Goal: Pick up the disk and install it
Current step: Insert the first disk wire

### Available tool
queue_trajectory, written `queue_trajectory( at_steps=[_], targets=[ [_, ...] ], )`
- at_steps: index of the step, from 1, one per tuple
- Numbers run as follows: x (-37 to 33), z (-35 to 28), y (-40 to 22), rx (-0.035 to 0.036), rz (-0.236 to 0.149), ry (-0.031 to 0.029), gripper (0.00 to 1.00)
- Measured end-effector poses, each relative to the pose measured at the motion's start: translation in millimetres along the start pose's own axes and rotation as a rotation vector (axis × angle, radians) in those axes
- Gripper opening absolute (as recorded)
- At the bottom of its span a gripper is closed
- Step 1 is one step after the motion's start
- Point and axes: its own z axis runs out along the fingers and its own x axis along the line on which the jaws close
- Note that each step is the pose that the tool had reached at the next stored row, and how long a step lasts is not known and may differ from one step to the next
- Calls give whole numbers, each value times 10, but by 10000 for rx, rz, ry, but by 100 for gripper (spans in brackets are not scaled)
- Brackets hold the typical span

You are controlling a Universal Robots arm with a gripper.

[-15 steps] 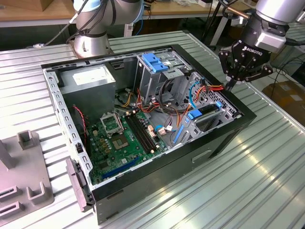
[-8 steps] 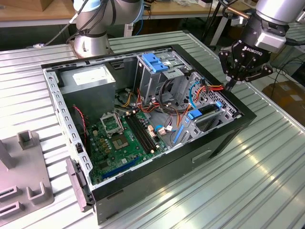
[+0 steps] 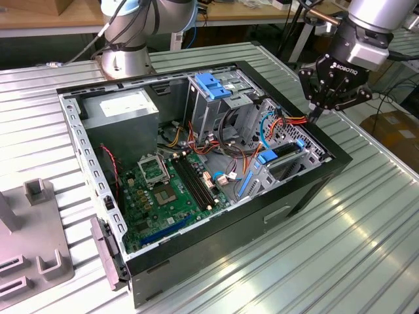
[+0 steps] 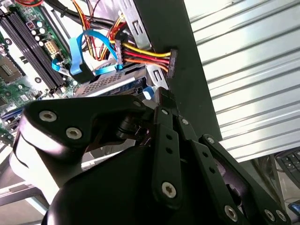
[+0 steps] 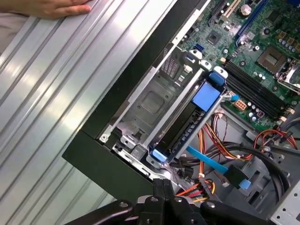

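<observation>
- The ribbed metal desk (image 3: 366,222) carries the open case (image 3: 216,242), which is laid on its side with the board (image 3: 163,190) exposed. In the first wrist view, a person's hand (image 5: 56,7) is rested on the desk, well apart from the case.
- The gripper (image 3: 316,112) is held over the case wall at the exterior view's right, just above the drive corner. Whether the wall is touched cannot be told.
- The cage (image 5: 154,101) is fixed against that wall. Of its two slots, the one beside the wall is bare.
- The disk (image 5: 180,126) is stood on edge in the slot on the board side. It appears to be pushed home, so the install is judged to be at or near its end. Latching cannot be confirmed.
- The cables (image 5: 199,192), a red, yellow and black bundle with a plug, are draped just beside the gripper. A blue ribbon (image 5: 211,161) is run near them.
- The tab (image 5: 206,96) at the end of the blue carrier is shown level with the cage rim. If seating is the step in hand, force is best applied squarely to the carrier ends and along the slot, with the cables kept out from under the tips.
- The fingers (image 5: 158,192) are clenched together, and nothing is grasped between them.
</observation>
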Motion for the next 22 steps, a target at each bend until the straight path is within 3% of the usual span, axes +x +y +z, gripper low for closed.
queue_trajectory(
  at_steps=[2,6,9,10,14,17,20,22],
  targets=[
    [-19,7,-45,-1,-24,4,11],
    [-35,46,-128,-13,-188,81,17],
    [-38,66,-136,4,-547,115,18],
    [-40,71,-138,15,-652,127,25],
    [-60,88,-156,100,-994,209,25],
    [-86,101,-180,218,-1335,325,25],
    [-89,110,-182,258,-1586,352,25],
    [-90,118,-182,290,-1978,362,25]
  ],
)
